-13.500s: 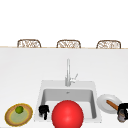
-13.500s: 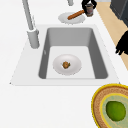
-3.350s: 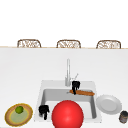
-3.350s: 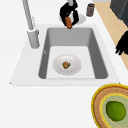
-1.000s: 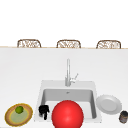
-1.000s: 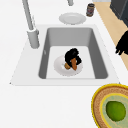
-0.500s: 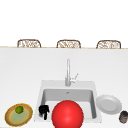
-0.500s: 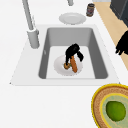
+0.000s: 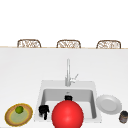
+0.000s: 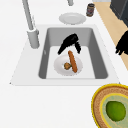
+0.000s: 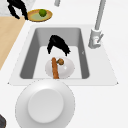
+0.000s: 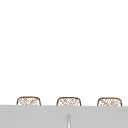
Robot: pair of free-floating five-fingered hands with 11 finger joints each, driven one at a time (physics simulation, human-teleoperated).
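Hand (image 11: 58, 43) over sausage (image 11: 54, 68) — on sink plate (image 11: 67, 70).

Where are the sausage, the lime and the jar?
sausage (image 10: 72, 61), left side view, middle of its length.
lime (image 10: 115, 111), left side view, centre of the fruit.
jar (image 10: 90, 10), left side view, its side wall.

The front view faces the sink (image 9: 67, 100) squarely from the bench's near edge. The left and right side views look steeply down along its basin from close at opposite ends, sharing it. The upper view aims higher, sharing the far chairs (image 12: 69, 101).
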